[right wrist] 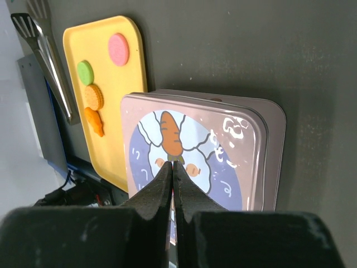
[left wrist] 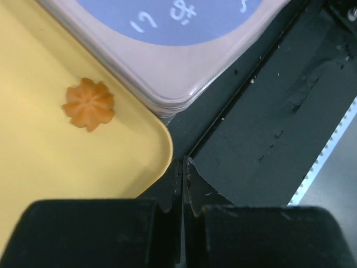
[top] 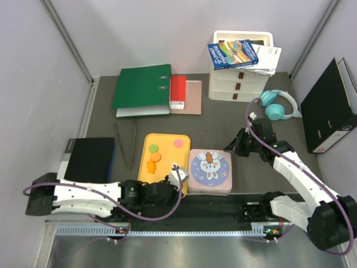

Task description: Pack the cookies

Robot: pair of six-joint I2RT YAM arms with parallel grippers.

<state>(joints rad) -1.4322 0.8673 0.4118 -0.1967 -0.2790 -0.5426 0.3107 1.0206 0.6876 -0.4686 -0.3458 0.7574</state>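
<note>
Several cookies (right wrist: pixel 93 96) on yel. tray (right wrist: pixel 128 84) w/ closed tin (right wrist: pixel 245 139) beside.

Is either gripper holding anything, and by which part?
Nothing is held: the left gripper and right gripper are both shut and empty.

The left gripper (left wrist: pixel 183 162) fills the bottom of the view, its two black fingers pressed together with nothing between them, their tips over the dark surface just off the rounded corner of the yellow tray (left wrist: pixel 67 167). One orange flower-shaped cookie (left wrist: pixel 88 104) lies flat on the tray, near the edge that runs along the pale tin (left wrist: pixel 184 72). The tin's lid is on and shows a blue field with white marks, and a black strip (left wrist: pixel 268 139) runs diagonally to its right.
</note>
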